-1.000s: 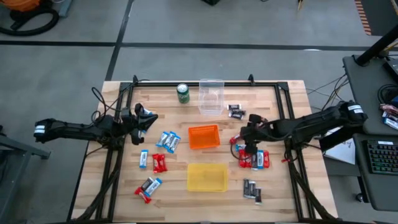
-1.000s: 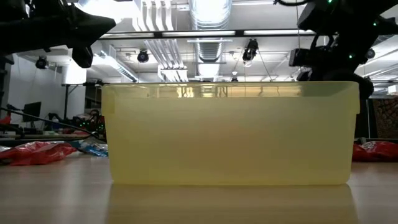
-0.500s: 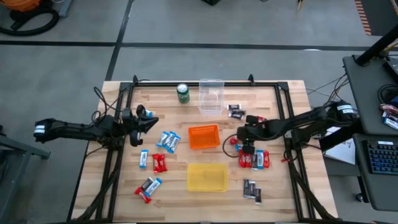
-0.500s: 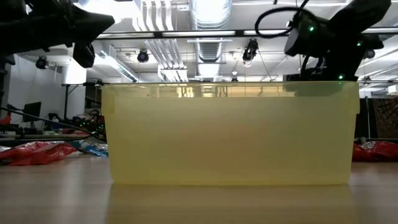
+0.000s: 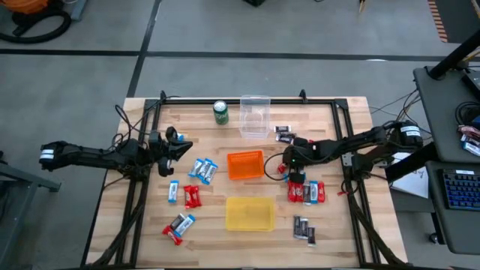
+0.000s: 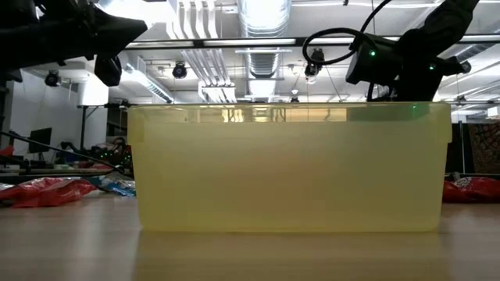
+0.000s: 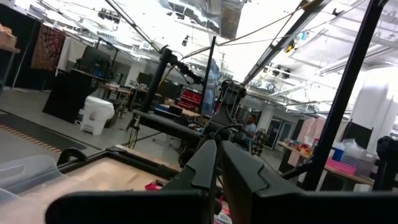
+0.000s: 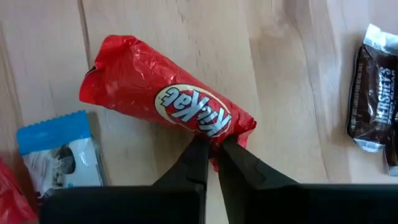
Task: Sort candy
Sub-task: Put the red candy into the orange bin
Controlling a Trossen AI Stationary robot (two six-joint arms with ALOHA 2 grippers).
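Candy lies in groups over the wooden table: blue-and-white bars [image 5: 202, 170], red bars [image 5: 307, 191] and dark bars [image 5: 283, 134]. My right gripper [image 5: 285, 166] reaches down between the orange bin [image 5: 246, 165] and the red group and is shut on a red candy [image 8: 165, 99], which lies flat on the wood. A blue-and-white candy [image 8: 59, 155] and a dark candy [image 8: 373, 102] lie on either side of it. My left gripper [image 5: 180, 144] hangs shut over the table's left part, pointing slightly upward, with nothing between its fingers [image 7: 205, 162]. My right gripper pinches the red candy's wrapper at its crimped end [image 8: 231, 127] between its two fingertips. The fingers come slanting down from the table's right side, at a wide angle to the bar. The candy lies flat on the table beyond the fingertips.
A yellow bin [image 5: 250, 214] stands near the front middle and fills the low view [image 6: 289, 168]. A clear bin [image 5: 255, 116] and a green can [image 5: 220, 112] stand at the far edge. More candy lies at the front left [image 5: 178, 225] and front right [image 5: 304, 229].
My right gripper has sunk and gone toward the table's left, away from the red group and toward the orange bin, and now stands at the single red candy there. My left arm has kept its place.
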